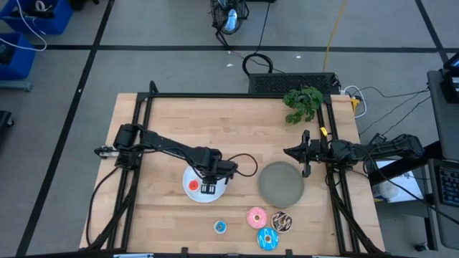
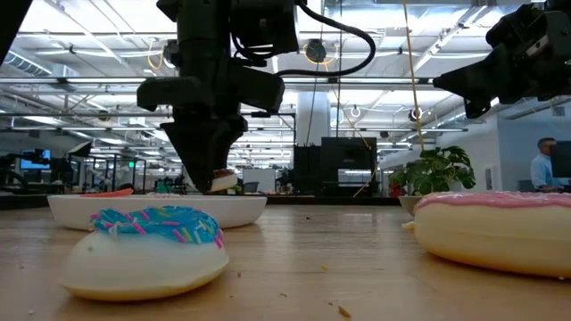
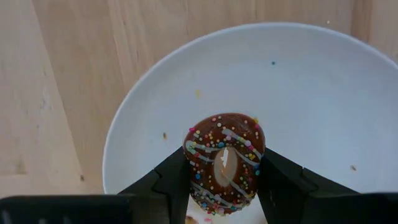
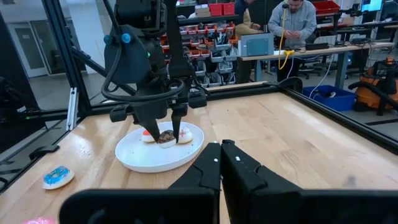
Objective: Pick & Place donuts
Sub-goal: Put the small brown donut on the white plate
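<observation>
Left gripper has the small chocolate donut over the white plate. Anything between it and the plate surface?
Nothing visible. The left gripper holds the small chocolate donut, just above a bare patch of the white plate. A red donut already lies on the plate, off to one side. The right gripper waits by the grey plate.

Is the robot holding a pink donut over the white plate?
No, the left gripper grips a small chocolate sprinkled donut above the white plate.
</observation>
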`<state>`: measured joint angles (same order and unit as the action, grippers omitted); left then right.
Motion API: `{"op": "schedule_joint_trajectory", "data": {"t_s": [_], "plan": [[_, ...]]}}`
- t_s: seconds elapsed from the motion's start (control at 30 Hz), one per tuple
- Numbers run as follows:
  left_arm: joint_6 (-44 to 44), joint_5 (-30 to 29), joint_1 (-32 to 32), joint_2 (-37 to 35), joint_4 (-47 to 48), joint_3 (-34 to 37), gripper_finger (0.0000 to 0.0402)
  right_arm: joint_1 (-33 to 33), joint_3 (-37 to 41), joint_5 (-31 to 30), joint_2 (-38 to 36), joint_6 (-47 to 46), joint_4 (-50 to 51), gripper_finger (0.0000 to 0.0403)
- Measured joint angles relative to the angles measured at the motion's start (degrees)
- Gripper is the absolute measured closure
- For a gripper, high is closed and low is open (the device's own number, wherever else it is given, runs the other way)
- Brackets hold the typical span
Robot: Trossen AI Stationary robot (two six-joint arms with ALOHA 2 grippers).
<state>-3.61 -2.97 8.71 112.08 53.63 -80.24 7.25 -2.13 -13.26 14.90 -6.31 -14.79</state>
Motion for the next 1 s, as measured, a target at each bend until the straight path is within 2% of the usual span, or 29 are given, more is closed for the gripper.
{"op": "schedule_joint_trajectory", "data": {"t_s": [0.5,1.0], "plan": [[-0.4,1.6,-2.1,0.6,-4.3,4.6,0.0241,0.0,0.0,0.0,0.0,0.1,0.0,0.0403],[1.3,1.7,-2.3,0.6,-4.5,4.8,0.024,0.0,0.0,0.0,0.0,0.1,0.5,0.0403]]}}
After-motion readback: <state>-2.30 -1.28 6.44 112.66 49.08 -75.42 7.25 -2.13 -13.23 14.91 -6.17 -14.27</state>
